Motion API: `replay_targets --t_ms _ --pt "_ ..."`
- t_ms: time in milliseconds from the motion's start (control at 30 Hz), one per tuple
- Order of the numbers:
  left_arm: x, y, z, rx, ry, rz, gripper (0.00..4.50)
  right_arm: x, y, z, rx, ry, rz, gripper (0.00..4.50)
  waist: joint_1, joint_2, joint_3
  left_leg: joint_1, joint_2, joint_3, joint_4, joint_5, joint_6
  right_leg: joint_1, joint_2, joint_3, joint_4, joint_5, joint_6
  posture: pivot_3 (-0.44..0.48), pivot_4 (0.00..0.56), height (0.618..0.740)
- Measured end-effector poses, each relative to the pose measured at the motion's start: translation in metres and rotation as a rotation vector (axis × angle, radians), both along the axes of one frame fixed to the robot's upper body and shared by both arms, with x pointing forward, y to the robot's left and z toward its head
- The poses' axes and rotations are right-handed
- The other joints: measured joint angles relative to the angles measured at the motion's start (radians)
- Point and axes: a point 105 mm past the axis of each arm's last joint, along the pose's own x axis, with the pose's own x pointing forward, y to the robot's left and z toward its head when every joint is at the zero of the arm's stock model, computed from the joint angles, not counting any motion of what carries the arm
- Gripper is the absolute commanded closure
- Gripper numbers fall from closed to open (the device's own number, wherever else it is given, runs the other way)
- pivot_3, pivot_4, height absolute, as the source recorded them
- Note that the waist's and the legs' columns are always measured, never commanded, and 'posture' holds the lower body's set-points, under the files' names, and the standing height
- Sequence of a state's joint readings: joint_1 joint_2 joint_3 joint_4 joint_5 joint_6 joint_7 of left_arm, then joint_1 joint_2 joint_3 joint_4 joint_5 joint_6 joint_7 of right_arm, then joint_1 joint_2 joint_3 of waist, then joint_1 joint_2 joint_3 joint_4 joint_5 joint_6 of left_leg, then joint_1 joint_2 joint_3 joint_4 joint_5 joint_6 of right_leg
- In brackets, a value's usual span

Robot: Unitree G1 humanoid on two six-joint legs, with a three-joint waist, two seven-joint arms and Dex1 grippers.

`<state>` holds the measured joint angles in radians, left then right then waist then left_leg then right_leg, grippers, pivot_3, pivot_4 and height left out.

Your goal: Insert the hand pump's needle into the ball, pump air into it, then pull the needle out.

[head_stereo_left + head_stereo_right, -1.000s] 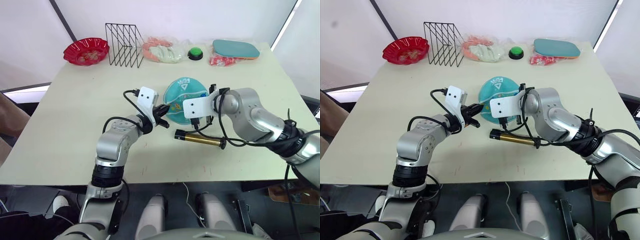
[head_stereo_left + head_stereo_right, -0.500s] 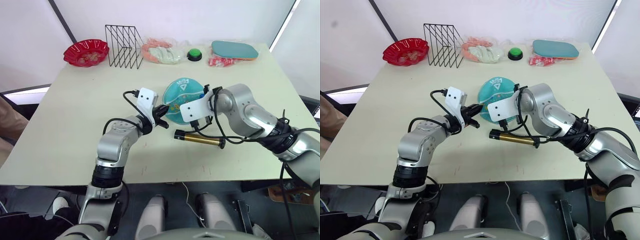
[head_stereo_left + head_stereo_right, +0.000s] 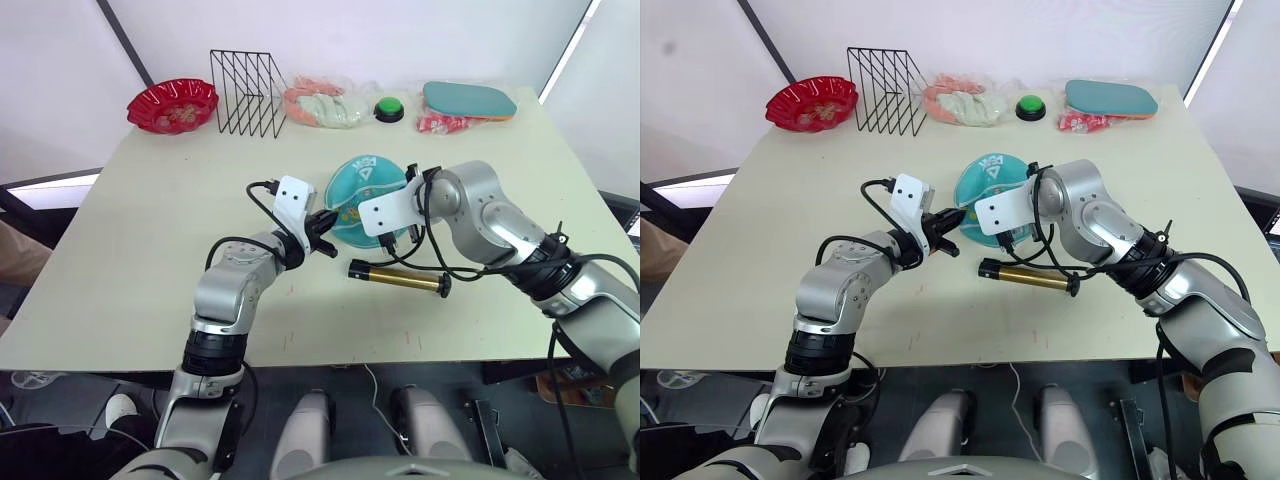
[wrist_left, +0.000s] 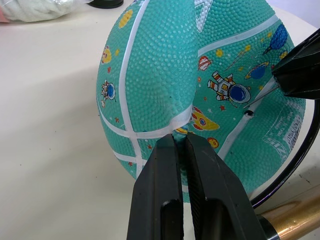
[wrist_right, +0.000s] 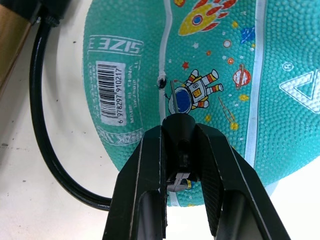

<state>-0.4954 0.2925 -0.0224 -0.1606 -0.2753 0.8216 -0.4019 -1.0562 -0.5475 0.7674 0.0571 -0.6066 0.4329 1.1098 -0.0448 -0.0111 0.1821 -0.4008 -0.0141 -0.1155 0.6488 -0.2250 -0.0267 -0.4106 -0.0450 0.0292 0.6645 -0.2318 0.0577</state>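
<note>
The ball (image 3: 365, 180) lies half-deflated at the table's middle, teal with white seams and cartoon prints. My left gripper (image 4: 181, 139) is shut on a raised fold of its skin at its left edge. My right gripper (image 5: 179, 129) is shut on the needle's black fitting just over the ball's right side. The thin needle (image 4: 260, 92) points at the small valve hole (image 4: 247, 113), its tip close beside the hole. The hand pump (image 3: 400, 279), a bronze cylinder with black caps, lies on the table in front of the ball. Its black hose (image 5: 45, 125) loops up to the fitting.
Along the far edge stand a red bowl (image 3: 172, 102), a black wire rack (image 3: 248, 90), bagged items (image 3: 325, 100), a green button (image 3: 389, 108) and a teal paddle (image 3: 470, 98) on a red packet (image 3: 440, 122). Bare tabletop lies to the left and front.
My right arm has swung its wrist a little farther over the ball, carrying the needle along. The left gripper has kept its pinch on the ball, and the pump has not moved.
</note>
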Motion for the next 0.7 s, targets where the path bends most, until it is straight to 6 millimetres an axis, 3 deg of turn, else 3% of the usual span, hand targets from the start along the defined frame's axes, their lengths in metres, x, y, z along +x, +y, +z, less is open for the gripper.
replay_targets --t_ms 700 --pt "-0.0004 -0.0019 -0.0005 0.004 0.000 -0.007 4.50 0.0017 -0.0040 0.0073 -0.052 -0.011 0.018 4.14 0.002 0.000 0.000 0.000 0.000 0.000 0.000 0.000 0.000 0.000 0.000 0.000 0.000 0.000 0.000 0.000 0.150 0.740"
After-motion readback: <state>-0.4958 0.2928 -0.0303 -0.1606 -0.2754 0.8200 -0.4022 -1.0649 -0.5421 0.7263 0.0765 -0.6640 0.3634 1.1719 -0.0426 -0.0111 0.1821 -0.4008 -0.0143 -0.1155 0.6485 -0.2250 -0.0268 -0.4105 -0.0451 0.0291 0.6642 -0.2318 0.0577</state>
